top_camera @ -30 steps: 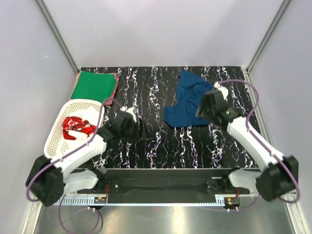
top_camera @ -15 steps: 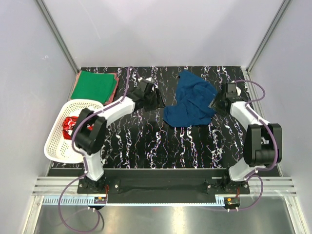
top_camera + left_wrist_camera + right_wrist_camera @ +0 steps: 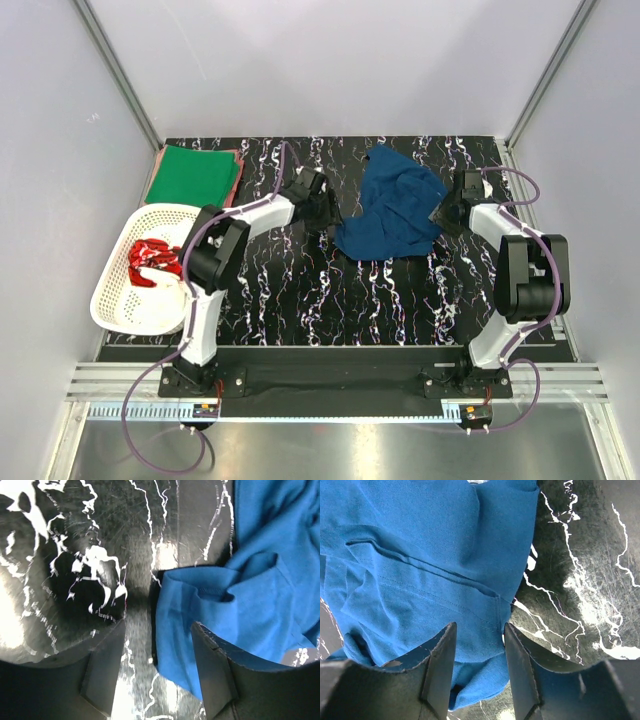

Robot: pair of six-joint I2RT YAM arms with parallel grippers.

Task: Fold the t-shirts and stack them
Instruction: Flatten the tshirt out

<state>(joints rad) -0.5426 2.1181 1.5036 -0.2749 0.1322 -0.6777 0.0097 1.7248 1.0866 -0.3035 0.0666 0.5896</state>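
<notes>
A dark navy blue t-shirt (image 3: 390,205) lies crumpled on the black marbled table (image 3: 300,290), right of centre. My left gripper (image 3: 328,213) is at its left edge, open. In the left wrist view the gripper (image 3: 157,677) straddles a blue hem (image 3: 175,630). My right gripper (image 3: 441,214) is at the shirt's right edge, also open. In the right wrist view its jaws (image 3: 479,675) stand astride a fold of blue cloth (image 3: 420,555) without pinching it. A folded green t-shirt (image 3: 195,175) lies at the back left, with a reddish-pink edge (image 3: 240,163) showing beneath it.
A white lattice basket (image 3: 120,300) stands at the left edge and holds a red t-shirt with white print (image 3: 152,262). Grey walls with metal posts close in the back and both sides. Both arm bases sit on the rail at the near edge.
Both arms have come down to the blue shirt, the left to its left edge and the right to its right edge. The right jaws have narrowed around the cloth.
</notes>
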